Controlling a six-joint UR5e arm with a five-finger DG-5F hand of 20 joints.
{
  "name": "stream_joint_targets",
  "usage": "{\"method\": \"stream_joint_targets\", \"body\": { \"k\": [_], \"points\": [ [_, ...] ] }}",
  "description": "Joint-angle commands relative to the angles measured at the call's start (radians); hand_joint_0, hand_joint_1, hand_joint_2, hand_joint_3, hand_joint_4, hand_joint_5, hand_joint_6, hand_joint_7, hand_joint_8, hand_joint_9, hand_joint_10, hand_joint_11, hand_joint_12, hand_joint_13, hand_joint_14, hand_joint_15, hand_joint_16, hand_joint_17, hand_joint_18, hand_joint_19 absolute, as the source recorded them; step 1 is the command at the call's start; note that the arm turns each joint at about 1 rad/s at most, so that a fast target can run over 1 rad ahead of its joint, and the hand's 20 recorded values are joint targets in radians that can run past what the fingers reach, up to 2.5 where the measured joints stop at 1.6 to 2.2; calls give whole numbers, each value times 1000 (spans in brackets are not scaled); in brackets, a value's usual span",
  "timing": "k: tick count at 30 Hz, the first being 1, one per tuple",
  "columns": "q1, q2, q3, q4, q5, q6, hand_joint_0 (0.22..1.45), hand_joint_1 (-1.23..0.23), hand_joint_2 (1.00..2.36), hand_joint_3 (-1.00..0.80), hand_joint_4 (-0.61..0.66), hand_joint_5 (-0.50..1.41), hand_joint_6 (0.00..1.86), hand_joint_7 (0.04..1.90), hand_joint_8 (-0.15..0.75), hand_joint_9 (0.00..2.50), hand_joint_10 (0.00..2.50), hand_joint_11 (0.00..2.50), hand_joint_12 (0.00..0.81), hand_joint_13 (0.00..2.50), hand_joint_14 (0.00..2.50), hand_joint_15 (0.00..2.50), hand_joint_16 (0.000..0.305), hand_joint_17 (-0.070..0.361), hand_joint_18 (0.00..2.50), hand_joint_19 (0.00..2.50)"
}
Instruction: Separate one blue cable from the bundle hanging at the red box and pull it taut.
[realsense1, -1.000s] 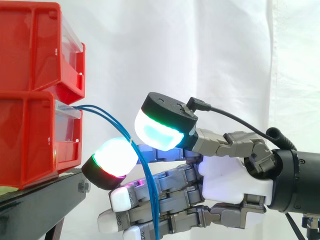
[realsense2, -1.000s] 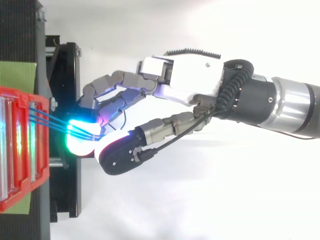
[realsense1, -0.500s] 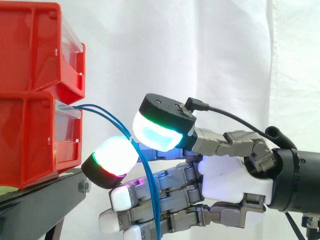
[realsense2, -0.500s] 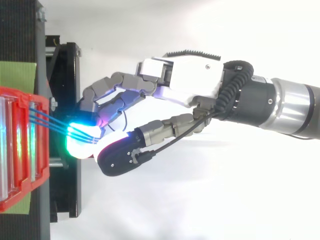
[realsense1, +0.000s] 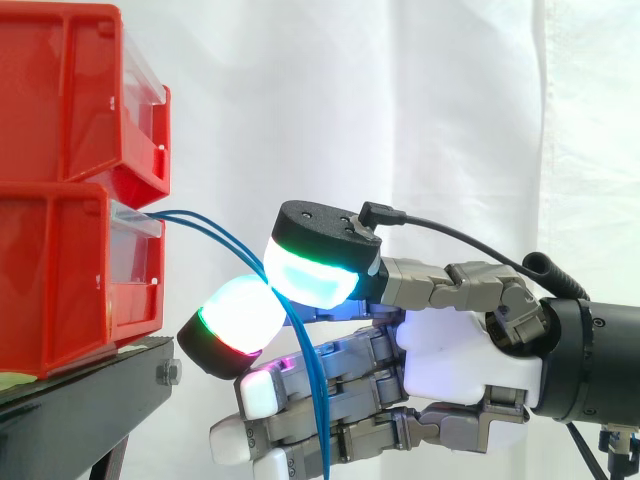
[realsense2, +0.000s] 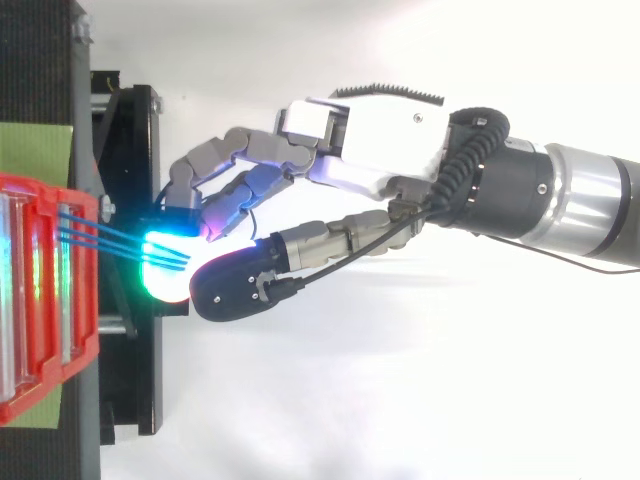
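Hand: the hand (realsense1: 465, 345) comes in from 3 o'clock in the side view. Its thumb pad (realsense1: 312, 272) and one finger pad (realsense1: 238, 318) are pressed together, pinching the blue cables (realsense2: 105, 237). The other fingers lie loosely extended beneath, at 6 o'clock, holding nothing.
Change: a second ago those two pads stood slightly apart with the strands running between them. The thumb has since dropped onto the finger pad, and the fingers have curled a little toward 3 o'clock.
Meaning: the grasp looks made, so the pull is probably next. Several strands seem to run into the pinch, so I cannot tell whether one has been separated.
Cables: they leave the red box (realsense1: 60, 280) at 9 o'clock and arc slackly to the pinch, not yet taut. From there they hang toward 6 o'clock across the lower fingers.
In the way: the extra strands may be dragged along. The edge of the black stand (realsense1: 90, 400) sits near the finger pad at 8 o'clock.
Around: a second red bin (realsense1: 70, 90) is stacked on the box at 12 o'clock.
Beyond: the white curtain (realsense1: 400, 100).
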Motion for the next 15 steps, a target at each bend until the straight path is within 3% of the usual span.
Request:
{"method": "stream_joint_targets", "body": {
  "k": [1, 15],
  "points": [
    [-2, 0, 0, -1, 0, -4, 631, -679, 1027, -104, 72, -193, 938, 1045, 317, 840, 20, 688, 304, 698, 14, 377, 37, 83, 583, 474],
    [-2, 0, 0, -2, 0, -21, 674, -720, 1022, -210, 67, -199, 943, 1061, 310, 853, 19, 717, 302, 726, 15, 405, 37, 83, 595, 484]
  ]
}}
